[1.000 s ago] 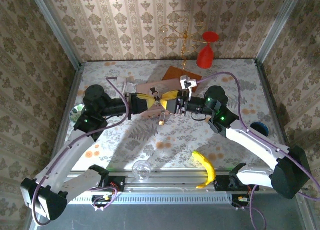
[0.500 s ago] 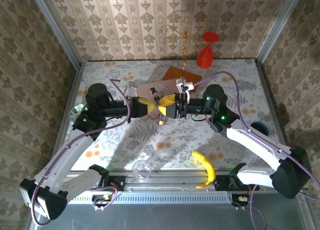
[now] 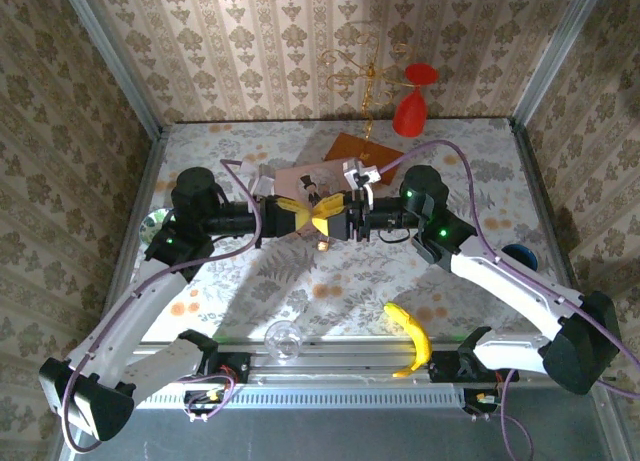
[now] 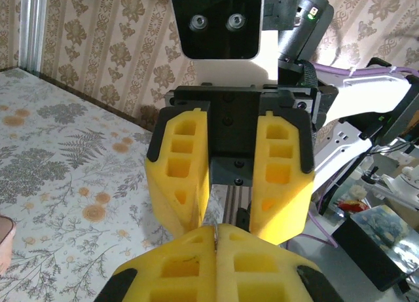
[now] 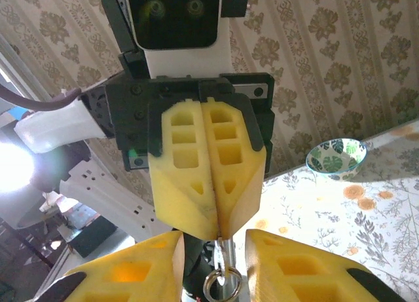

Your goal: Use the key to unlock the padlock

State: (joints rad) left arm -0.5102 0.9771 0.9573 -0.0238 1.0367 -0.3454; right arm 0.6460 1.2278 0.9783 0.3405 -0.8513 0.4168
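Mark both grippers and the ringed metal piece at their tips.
left gripper (image 5: 217, 231), right wrist view, closed fingertips
right gripper (image 4: 230, 231), left wrist view, between its fingertips
ringed metal piece (image 5: 224, 253), right wrist view, shank above the ring

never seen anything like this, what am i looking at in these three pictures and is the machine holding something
These are two robot arms bolted to the near edge of a flowered table, each ending in a gripper with two yellow fingers. One picture looks down from above and behind the arms. The other two come from a camera on each wrist, each facing the opposite gripper. On the table are a banana, a clear glass, a brown board and a red goblet at the back. The left gripper is shut on a thin metal piece with a ring; key or lock, I cannot tell. The right gripper faces it, jaws apart.
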